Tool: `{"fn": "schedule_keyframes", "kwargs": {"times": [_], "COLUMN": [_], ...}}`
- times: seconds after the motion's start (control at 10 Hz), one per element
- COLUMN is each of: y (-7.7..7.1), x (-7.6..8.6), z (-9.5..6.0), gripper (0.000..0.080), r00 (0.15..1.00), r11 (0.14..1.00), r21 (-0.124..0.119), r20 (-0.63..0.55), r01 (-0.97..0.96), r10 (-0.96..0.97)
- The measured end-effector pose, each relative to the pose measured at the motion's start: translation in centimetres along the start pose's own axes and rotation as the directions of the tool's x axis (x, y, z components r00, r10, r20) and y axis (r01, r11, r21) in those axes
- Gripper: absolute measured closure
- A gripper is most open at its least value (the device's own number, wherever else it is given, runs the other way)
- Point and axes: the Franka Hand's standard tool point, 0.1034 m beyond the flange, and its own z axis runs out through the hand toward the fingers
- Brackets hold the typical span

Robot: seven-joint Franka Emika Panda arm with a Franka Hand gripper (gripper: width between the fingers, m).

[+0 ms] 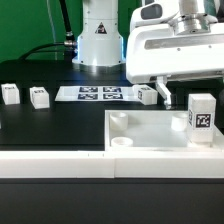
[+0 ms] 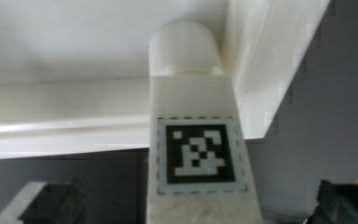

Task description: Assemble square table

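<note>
Far-left leg (image 1: 10, 93): small white tagged block at the left edge of the exterior frame, mid height, on the black table (image 1: 60, 125), apart from the rest.
Second leg (image 1: 39, 97): just right of the far-left leg, same row, tag toward the camera, not touching its neighbour.
Marker board (image 1: 100, 95): flat on the table, centre of the frame, below the white robot base (image 1: 97, 40).
Third leg (image 1: 148, 95): right of the marker board, just beyond the square top's far rim; contact with the rim cannot be told.
Square top (image 1: 150, 140): lower right of the frame, lying flat, rim upward; 2 round corner sockets show on its left side.
Standing leg (image 1: 202, 113): upright inside the square top's near right corner, near the frame's right edge, tag toward the camera. In the wrist view its rounded end meets the rim corner; whether it is seated cannot be told.
Gripper (image 2: 197, 205): upper right of the exterior frame, above the standing leg. Jaws apart; the wrist view shows dark fingertips (image 2: 43, 205) on either side of the leg, a gap on each side, gripping nothing.
</note>
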Motion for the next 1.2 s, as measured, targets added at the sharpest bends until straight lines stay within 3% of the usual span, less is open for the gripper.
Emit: {"fn": "schedule_keyframes", "kwargs": {"times": [0.2,0.4,0.7,0.8,1.0,1.2], "y": [0.3,-0.6,-0.7,-0.5,0.4,0.7], "x": [2.2,1.4,1.0,1.0,1.6,1.9], "z": [-0.4,-0.4,-0.7,-0.7,0.1,0.7], "gripper": [0.0150,0.0150,0.0150,0.0150,0.0150,0.0150], "r00": [0.999,0.987,0.941,0.899,0.854,0.848], "r11": [1.000,1.000,0.999,0.998,0.999,0.998], "r21": [0.008,0.030,0.050,0.051,0.037,0.012], "r20": [0.043,0.160,0.337,0.438,0.521,0.529], "r01": [0.024,-0.007,-0.020,-0.027,-0.030,-0.061], "r10": [-0.024,0.002,0.002,0.002,0.006,0.046]}}
